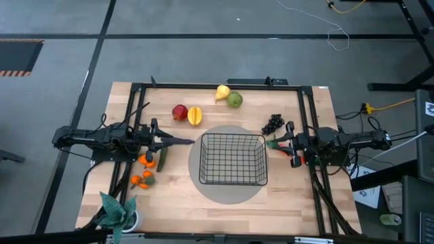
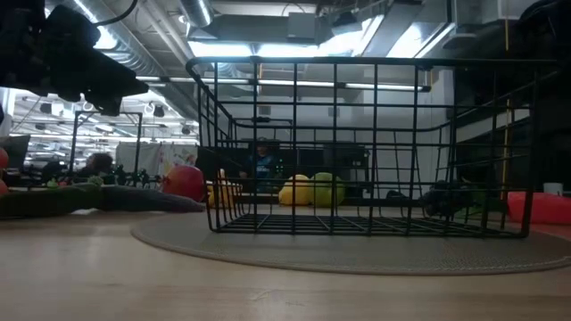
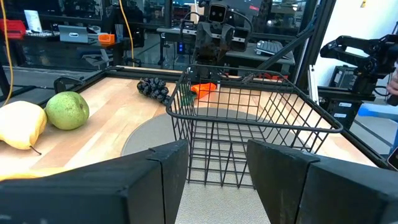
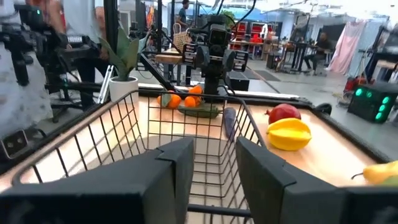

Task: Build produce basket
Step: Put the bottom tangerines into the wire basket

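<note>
The black wire basket (image 1: 232, 159) stands empty on a round grey mat (image 1: 230, 195) at mid-table. Produce lies around it: red pomegranate (image 1: 180, 112), yellow ridged fruit (image 1: 194, 116), pear (image 1: 222, 92), green apple (image 1: 234, 100) and grapes (image 1: 272, 124) on the far side. Oranges (image 1: 145, 160), cucumber (image 1: 162, 158) and eggplant (image 1: 179, 141) lie left of the basket, a carrot (image 1: 277, 144) to its right. My left gripper (image 3: 216, 177) is left of the basket, open and level, holding nothing. My right gripper (image 4: 214, 168) is right of the basket, open, facing it.
A potted green plant (image 1: 119, 211) stands at the near left corner. A black frame (image 1: 217, 85) runs along the far edge and down both sides of the table. Bare wood shows in front of the mat.
</note>
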Robot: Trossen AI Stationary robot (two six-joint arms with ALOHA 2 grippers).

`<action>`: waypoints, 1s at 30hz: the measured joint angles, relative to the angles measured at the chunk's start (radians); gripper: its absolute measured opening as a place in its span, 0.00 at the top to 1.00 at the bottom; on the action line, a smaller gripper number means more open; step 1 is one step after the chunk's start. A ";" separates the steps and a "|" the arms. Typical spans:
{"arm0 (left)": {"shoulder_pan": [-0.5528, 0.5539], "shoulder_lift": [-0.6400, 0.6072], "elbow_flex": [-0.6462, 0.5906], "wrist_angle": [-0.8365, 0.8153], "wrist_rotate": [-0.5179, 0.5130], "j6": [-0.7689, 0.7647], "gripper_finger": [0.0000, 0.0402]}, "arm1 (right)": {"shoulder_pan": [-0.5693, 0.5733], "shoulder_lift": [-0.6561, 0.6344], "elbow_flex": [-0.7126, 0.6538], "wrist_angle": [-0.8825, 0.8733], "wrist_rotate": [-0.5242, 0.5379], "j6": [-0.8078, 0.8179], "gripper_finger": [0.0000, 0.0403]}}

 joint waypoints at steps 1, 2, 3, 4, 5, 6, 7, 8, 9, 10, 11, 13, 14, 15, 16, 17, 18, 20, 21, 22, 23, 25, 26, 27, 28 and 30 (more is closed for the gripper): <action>0.000 0.000 0.000 0.000 0.000 0.000 0.62 | 0.000 0.000 0.000 0.001 0.000 0.017 0.70; 0.000 0.000 0.000 0.000 0.000 0.000 0.62 | 0.000 0.000 0.000 0.001 0.000 0.026 0.70; 0.000 0.000 0.000 0.000 0.000 0.000 0.62 | 0.000 0.000 0.000 0.003 -0.001 0.027 0.70; 0.000 0.000 0.000 0.000 0.000 0.000 0.62 | 0.000 0.000 0.000 0.006 0.000 0.025 0.70; 0.000 0.000 0.000 0.000 0.000 0.000 0.62 | 0.000 0.000 0.000 0.007 0.002 0.023 0.70; 0.000 0.000 0.000 0.000 0.000 0.000 0.62 | 0.000 0.000 0.000 0.008 0.010 0.025 0.70; 0.000 0.000 0.000 0.000 0.000 0.000 0.62 | 0.000 0.000 0.000 0.011 0.022 0.032 0.70; 0.000 0.000 0.000 0.000 0.000 0.000 0.62 | 0.000 0.000 0.000 0.014 0.035 0.052 0.70; 0.000 0.000 0.000 0.000 0.000 0.000 0.62 | 0.000 0.000 0.000 0.014 0.049 0.077 0.70; 0.000 0.000 0.000 0.000 0.000 0.000 0.62 | 0.000 0.000 0.000 0.014 0.061 0.105 0.70; 0.000 0.000 0.000 0.000 0.000 0.000 0.62 | 0.000 0.000 0.000 0.013 0.069 0.135 0.70; 0.000 0.000 0.000 0.000 0.000 0.000 0.62 | 0.000 0.000 0.000 0.013 0.072 0.180 0.70; 0.000 0.000 0.000 0.000 0.000 0.000 0.62 | 0.000 0.000 0.000 0.011 0.071 0.193 0.70; 0.000 0.000 0.000 0.000 0.000 0.000 0.62 | 0.000 0.000 0.000 0.008 0.071 0.210 0.70; 0.000 0.000 0.000 0.000 0.000 0.000 0.62 | 0.000 0.000 0.000 0.006 0.071 0.222 0.70; 0.000 0.000 0.000 0.000 0.000 0.000 0.62 | 0.000 0.000 0.000 0.003 0.071 0.238 0.70; 0.000 0.000 0.000 0.000 0.000 0.000 0.62 | 0.000 0.000 0.000 0.000 0.071 0.238 0.70; 0.000 0.000 0.000 0.000 0.000 0.000 0.62 | 0.000 0.000 0.000 0.000 0.064 0.234 0.70; 0.000 0.000 0.000 0.000 0.000 0.000 0.62 | 0.000 0.000 0.000 -0.001 0.060 0.230 0.70; 0.000 0.000 0.000 0.000 0.000 0.000 0.62 | 0.000 0.000 0.000 -0.001 0.060 0.220 0.70; 0.000 0.000 0.000 0.000 0.000 0.000 0.62 | 0.000 0.000 0.000 -0.002 0.060 0.209 0.70; 0.000 0.000 0.000 0.000 0.000 0.000 0.62 | 0.000 0.000 0.000 -0.002 0.059 0.208 0.70; 0.000 0.000 0.000 0.000 0.000 0.000 0.62 | 0.000 0.000 0.000 -0.002 0.059 0.209 0.70; 0.000 0.000 0.000 0.000 0.000 0.000 0.62 | 0.000 0.000 0.000 -0.002 0.059 0.209 0.70; 0.000 0.000 0.000 0.000 0.000 0.000 0.62 | 0.000 0.000 0.000 -0.002 0.059 0.209 0.70; 0.000 0.000 0.000 0.000 0.000 0.000 0.62 | 0.000 0.000 0.000 -0.002 0.059 0.209 0.70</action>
